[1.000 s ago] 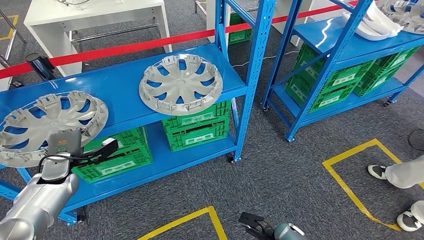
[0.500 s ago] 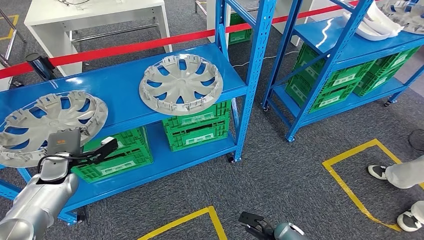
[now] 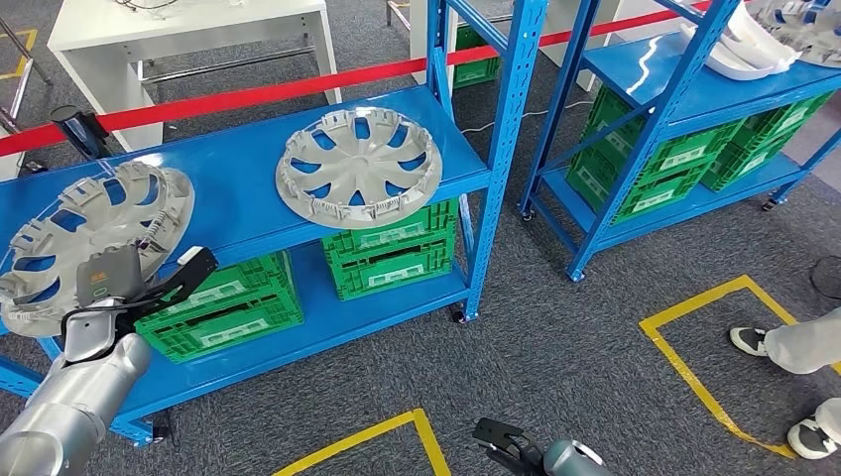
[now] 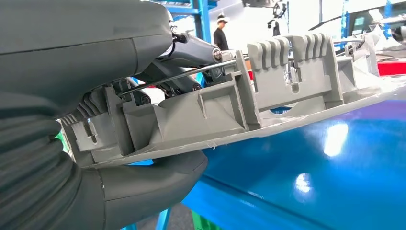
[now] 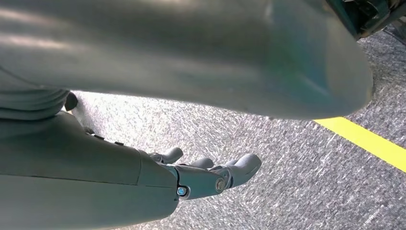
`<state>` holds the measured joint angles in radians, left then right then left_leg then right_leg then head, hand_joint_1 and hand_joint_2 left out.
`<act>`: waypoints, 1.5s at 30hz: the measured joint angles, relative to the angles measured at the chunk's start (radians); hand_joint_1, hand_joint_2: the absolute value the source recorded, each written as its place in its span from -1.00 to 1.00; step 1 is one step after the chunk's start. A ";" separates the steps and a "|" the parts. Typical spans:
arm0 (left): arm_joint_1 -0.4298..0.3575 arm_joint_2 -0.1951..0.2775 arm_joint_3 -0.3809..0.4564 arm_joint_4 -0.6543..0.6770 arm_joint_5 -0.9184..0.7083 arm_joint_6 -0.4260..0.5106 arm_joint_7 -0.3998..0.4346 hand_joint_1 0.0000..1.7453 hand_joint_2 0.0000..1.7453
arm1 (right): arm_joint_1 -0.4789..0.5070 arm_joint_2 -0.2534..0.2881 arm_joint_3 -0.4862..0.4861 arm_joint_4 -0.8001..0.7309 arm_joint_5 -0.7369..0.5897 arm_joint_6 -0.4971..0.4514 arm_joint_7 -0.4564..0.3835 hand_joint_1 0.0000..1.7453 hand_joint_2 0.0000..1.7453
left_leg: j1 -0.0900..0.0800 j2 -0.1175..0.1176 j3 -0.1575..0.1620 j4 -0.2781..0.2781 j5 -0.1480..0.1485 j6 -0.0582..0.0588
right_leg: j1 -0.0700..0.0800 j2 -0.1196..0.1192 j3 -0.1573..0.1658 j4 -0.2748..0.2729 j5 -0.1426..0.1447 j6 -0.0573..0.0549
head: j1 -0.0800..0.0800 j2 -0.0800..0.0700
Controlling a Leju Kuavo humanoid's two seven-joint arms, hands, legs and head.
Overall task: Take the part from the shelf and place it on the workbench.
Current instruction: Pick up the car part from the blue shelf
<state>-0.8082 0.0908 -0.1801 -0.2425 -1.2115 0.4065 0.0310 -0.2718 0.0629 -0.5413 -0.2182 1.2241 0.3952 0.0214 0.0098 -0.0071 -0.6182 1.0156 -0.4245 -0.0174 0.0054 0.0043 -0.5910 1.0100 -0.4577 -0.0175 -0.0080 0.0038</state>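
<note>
The left hand (image 3: 124, 288) grips the near rim of a grey wheel cover (image 3: 94, 238): in the left wrist view the thick grey thumb (image 4: 158, 175) lies under the rim and the darker fingers (image 4: 191, 50) reach over the ribbed clips on its upper side, so the rim is clamped between them. The held wheel cover (image 4: 268, 91) is tilted, with the gripped edge raised off the blue shelf (image 3: 248, 183) and the far edge low toward the shelf surface; whether that far edge touches the shelf cannot be told. A second grey wheel cover (image 3: 359, 166) lies flat on the same shelf, well apart from the left hand toward the robot's right. Below the left hand, green plastic crates (image 3: 228, 302) sit on the lower shelf level. The right hand (image 5: 210, 175) hangs low over grey carpet (image 5: 287, 177) near a yellow floor line (image 5: 364, 139); its fingers are extended and slightly apart, and it holds nothing. Behind the shelf runs a red barrier tape (image 3: 248, 96).
</note>
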 joint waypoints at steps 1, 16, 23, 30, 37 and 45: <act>0.000 -0.002 0.012 -0.001 0.011 0.009 -0.006 1.00 1.00 | 0.000 0.000 0.000 0.000 0.000 0.000 0.000 -1.00 -1.00 | 0.000 0.000 0.000 0.000 0.000 0.000 | 0.000 0.000 0.000 0.000 0.000 0.000 | 0.000 0.000; -0.053 -0.052 0.298 -0.044 0.353 0.161 -0.441 1.00 1.00 | 0.000 0.000 0.000 0.000 -0.004 0.000 -0.003 -1.00 -1.00 | 0.000 -0.003 0.000 0.000 0.000 0.000 | 0.000 -0.002 0.001 0.000 0.000 0.000 | 0.000 0.000; -0.080 -0.078 0.348 -0.065 0.428 0.142 -0.574 1.00 1.00 | 0.004 0.000 0.000 0.000 -0.009 0.000 -0.017 -1.00 -1.00 | -0.001 -0.001 0.000 0.000 0.000 0.000 | 0.000 0.000 0.000 0.000 0.000 0.000 | 0.000 0.000; -0.083 -0.095 0.369 -0.094 0.516 0.135 -0.678 1.00 1.00 | 0.012 0.000 0.000 0.000 -0.016 0.000 -0.027 -1.00 -1.00 | 0.000 -0.001 0.000 0.000 0.000 0.000 | 0.000 0.000 0.000 0.000 0.000 0.000 | 0.000 0.000; -0.081 -0.106 0.369 -0.127 0.622 0.120 -0.722 1.00 1.00 | 0.020 -0.002 0.000 0.000 -0.026 0.000 -0.037 -1.00 -1.00 | 0.000 -0.001 0.000 0.000 0.000 0.000 | 0.000 0.000 -0.001 0.000 0.000 0.000 | 0.000 0.000; -0.065 -0.105 0.357 -0.184 0.790 0.109 -0.723 1.00 1.00 | 0.035 -0.013 0.000 0.000 -0.043 0.000 -0.052 -1.00 -1.00 | 0.000 -0.001 -0.001 0.000 -0.001 -0.001 | 0.000 0.000 -0.002 0.000 0.000 0.000 | 0.000 0.000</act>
<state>-0.8731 -0.0145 0.1767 -0.4267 -0.4212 0.5158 -0.6920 -0.2372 0.0503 -0.5413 -0.2182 1.1811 0.3951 -0.0307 0.0096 -0.0076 -0.6195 1.0155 -0.4251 -0.0179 0.0053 0.0042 -0.5925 1.0101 -0.4581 -0.0179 -0.0080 0.0038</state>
